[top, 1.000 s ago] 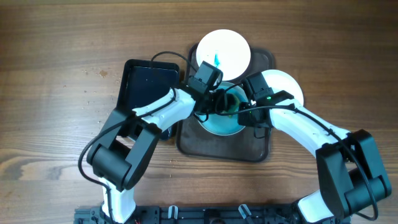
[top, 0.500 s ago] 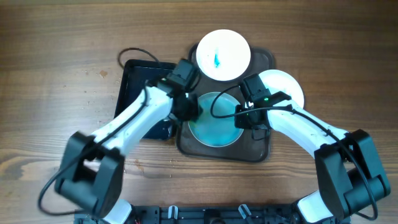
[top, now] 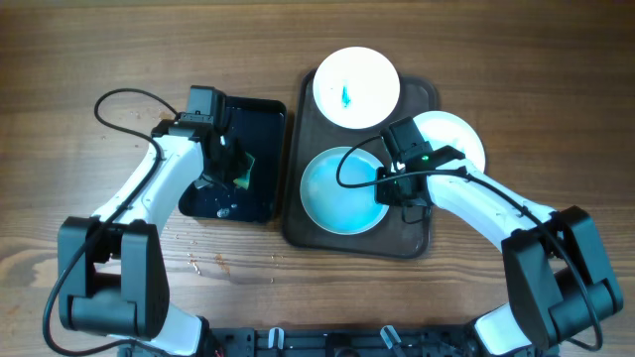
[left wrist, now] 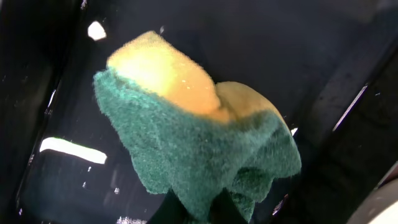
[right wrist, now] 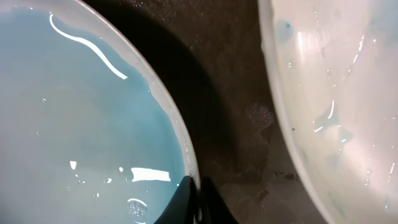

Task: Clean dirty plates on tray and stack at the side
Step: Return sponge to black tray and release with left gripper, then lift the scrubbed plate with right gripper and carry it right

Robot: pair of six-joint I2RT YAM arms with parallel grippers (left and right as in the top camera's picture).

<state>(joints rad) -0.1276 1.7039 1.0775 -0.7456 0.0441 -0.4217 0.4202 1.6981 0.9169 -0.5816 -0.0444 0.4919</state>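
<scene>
Wooden surface (top: pixel 99 59) carrying a brown tray (top: pixel 337 243) and, to its left, a black basin (top: pixel 266 129). On the tray lie a blue plate (top: pixel 332 193), its rim pinched by the right hand (top: pixel 395 188), and a stained white plate (top: pixel 357 84). A second white plate (top: pixel 456 134) is partly hidden by the right arm. The left hand (top: pixel 230 161), over the basin, is clenched on a sponge (left wrist: pixel 199 137).

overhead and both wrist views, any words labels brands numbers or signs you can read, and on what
No readable text in any view.
The blue plate, white plate, side plate, brown tray, black tray and sponge carry no words, labels, brands or numbers.
The blue smear on the white plate is a stain, not a sign.
</scene>
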